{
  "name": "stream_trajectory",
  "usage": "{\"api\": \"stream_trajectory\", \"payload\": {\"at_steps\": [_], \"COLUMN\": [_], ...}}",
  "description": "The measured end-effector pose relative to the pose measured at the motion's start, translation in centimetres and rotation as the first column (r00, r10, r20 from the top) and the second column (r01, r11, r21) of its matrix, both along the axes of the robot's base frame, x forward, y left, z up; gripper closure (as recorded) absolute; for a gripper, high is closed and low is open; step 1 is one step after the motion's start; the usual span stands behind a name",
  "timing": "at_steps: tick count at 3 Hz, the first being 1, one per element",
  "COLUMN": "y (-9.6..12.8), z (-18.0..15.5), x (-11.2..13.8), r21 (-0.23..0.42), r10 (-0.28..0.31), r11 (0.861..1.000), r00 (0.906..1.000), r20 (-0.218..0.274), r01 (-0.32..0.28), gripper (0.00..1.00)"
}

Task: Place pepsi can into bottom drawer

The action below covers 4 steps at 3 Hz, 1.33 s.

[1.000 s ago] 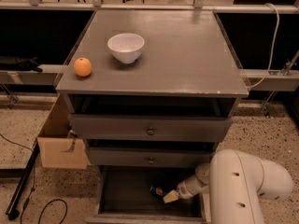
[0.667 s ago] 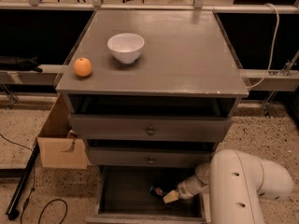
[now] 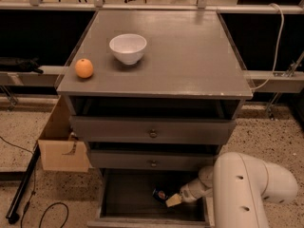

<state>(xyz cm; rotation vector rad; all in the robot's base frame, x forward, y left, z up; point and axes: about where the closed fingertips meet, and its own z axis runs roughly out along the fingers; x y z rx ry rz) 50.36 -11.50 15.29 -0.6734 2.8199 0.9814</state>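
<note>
A: Obs., nearest first?

B: White arm (image 3: 247,189) fills the lower right and reaches down and to the left, under the two shut upper drawers (image 3: 153,133). That low angle looks like the only way into the bottom drawer (image 3: 123,196), which stands pulled out.

A: End effector?

B: The gripper (image 3: 174,200) is inside the drawer, right of centre and low over the floor. The pepsi can (image 3: 160,194) is touching its tip on the left side. I cannot tell whether the gripper clamps the can or has let it go — dark on dark.

A: Can's attitude?

B: It is within the drawer walls, at or just above the floor. The long axis appears to run roughly left to right, in line with the gripper, so the can seems tipped or lying rather than upright. Which end points away is not legible. Judgement: placement nearly done, with the state of release unclear and withdrawal outstanding.

A: Farther back?

B: On the cabinet top (image 3: 190,56) an orange (image 3: 84,68) sits near the left edge, and a white bowl (image 3: 128,48) sits behind it to the right. Both are well apart from the work.
</note>
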Motion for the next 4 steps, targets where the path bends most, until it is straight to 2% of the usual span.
{"api": "stream_trajectory", "payload": {"at_steps": [2,3,4], "y": [0.0,0.01,0.01], "z": [0.0,-0.01,-0.01], "x": [0.0,-0.01,-0.01], "r21": [0.0,0.0,0.0], "r10": [0.0,0.0,0.0], "r11": [1.0,1.0,1.0], "r00": [1.0,1.0,1.0], "r20": [0.0,0.0,0.0], "r01": [0.0,0.0,0.0], "gripper": [0.14,0.0,0.0]}}
